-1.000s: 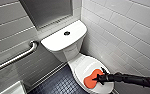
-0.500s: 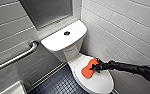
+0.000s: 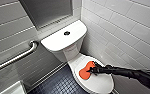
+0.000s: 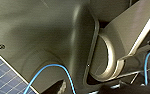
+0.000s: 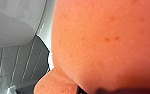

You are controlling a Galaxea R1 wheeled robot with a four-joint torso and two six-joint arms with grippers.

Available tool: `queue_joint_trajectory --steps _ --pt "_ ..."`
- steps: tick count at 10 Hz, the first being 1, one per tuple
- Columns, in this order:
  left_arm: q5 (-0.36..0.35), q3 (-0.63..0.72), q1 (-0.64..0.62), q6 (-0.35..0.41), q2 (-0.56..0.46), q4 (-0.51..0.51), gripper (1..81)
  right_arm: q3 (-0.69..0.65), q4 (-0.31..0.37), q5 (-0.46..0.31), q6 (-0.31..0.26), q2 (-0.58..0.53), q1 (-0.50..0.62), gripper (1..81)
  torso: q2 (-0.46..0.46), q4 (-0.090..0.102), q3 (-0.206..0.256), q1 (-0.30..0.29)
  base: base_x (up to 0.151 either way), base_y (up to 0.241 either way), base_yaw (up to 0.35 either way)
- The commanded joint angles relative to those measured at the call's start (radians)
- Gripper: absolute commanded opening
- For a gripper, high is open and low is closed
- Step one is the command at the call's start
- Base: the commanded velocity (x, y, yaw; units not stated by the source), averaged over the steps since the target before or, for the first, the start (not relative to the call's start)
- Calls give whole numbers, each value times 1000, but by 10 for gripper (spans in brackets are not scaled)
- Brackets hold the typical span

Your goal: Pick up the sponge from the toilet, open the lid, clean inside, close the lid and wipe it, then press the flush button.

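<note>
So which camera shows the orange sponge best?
The head view: the whole sponge lies on the lid, the right gripper at it. The right wrist view is so close its shape is lost. The left wrist view faces robot casing.

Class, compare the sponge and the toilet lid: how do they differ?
The sponge is orange-red; the lid is glossy white. The sponge is small and peanut-shaped; the lid is a far larger oval. The sponge rests on top; the lid lies closed beneath it. Both have rounded outlines.

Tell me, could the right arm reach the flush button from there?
Probably yes: nothing stands between its hand, gripping the sponge on the lid, and the button on the tank.
</note>
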Motion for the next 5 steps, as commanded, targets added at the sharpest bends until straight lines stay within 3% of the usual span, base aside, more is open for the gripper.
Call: queue_joint_trajectory --steps 1,5 --pt "87 8 35 5 -5 3 811 19 -36 98 -3 -39 7 10 0 0 0 0 0 0 0" --pt "87 8 35 5 -4 3 811 146 -61 199 0 -211 -121 10 0 0 0 0 0 0 0"
